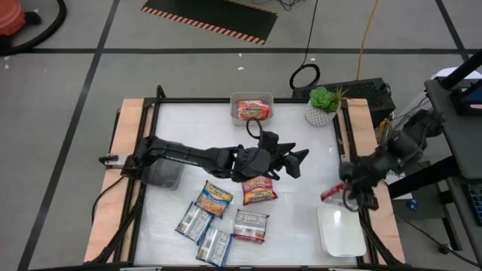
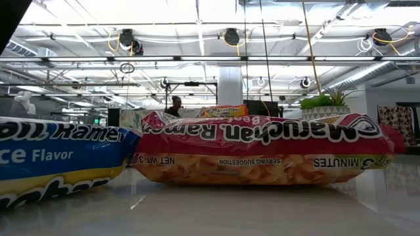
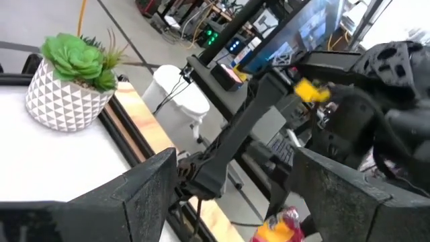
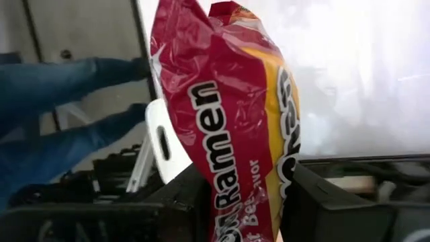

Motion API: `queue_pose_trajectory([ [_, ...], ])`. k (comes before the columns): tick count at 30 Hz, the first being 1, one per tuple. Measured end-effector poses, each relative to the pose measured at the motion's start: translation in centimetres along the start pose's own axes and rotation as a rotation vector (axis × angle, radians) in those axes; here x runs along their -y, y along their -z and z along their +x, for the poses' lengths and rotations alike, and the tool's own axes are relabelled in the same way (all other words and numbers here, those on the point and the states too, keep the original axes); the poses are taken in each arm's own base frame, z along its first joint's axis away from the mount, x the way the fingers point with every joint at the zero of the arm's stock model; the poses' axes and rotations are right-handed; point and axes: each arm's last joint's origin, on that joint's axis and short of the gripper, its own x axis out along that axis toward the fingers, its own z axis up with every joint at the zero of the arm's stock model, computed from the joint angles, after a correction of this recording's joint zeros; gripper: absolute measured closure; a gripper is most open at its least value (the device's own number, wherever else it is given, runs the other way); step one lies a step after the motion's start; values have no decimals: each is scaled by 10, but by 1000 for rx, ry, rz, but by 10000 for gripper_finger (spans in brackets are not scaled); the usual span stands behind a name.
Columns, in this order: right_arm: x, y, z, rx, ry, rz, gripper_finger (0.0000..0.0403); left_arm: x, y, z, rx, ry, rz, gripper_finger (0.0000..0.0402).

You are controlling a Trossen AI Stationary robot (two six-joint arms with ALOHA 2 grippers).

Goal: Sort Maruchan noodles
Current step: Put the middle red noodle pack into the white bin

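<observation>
R gripper (image 1: 340,190): at table's right edge, just above the white tray (image 1: 343,232); fingers pinch a red packet (image 4: 232,128) w/ yellow print, hanging upright between them in wrist view; same packet shows as a red bit at the gripper in high view
L gripper (image 1: 295,162): over mid-table, arm reaching across from the left; fingers spread wide, nothing between them; points toward the right side
Packets on table: red one (image 1: 258,190) just below the L gripper; orange-yellow one (image 1: 215,199) beside it to the left; maroon-silver one (image 1: 251,224) below; two blue-silver ones (image 1: 193,222) and (image 1: 214,245) at lower left; all close together, some touching
Back tray (image 1: 251,108): at table's far edge, holds an orange-red packet
Grey tray (image 1: 162,174): left side, partly under the L arm
Plant (image 1: 324,105): green, in white patterned pot, far right corner
Low view: red packet (image 2: 262,151) fills mid-frame, print upside down; blue packet (image 2: 59,160) touching its left end
</observation>
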Motion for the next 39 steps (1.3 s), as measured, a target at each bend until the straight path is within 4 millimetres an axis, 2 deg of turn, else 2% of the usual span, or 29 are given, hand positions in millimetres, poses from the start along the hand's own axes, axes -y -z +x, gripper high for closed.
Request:
queue_pose_trajectory([
  [8,-20,2,44,23,-140,-16,287,-4,6,-2,-44,-42,-4,99],
  [14,-21,15,67,-42,-119,-18,287,-7,2,2,-32,-51,-20,99],
  [22,-21,26,76,-47,-76,-44,287,-9,0,4,-27,-56,-36,99],
  [39,-8,32,100,-116,-2,-90,287,-9,1,3,-33,-58,-44,99],
])
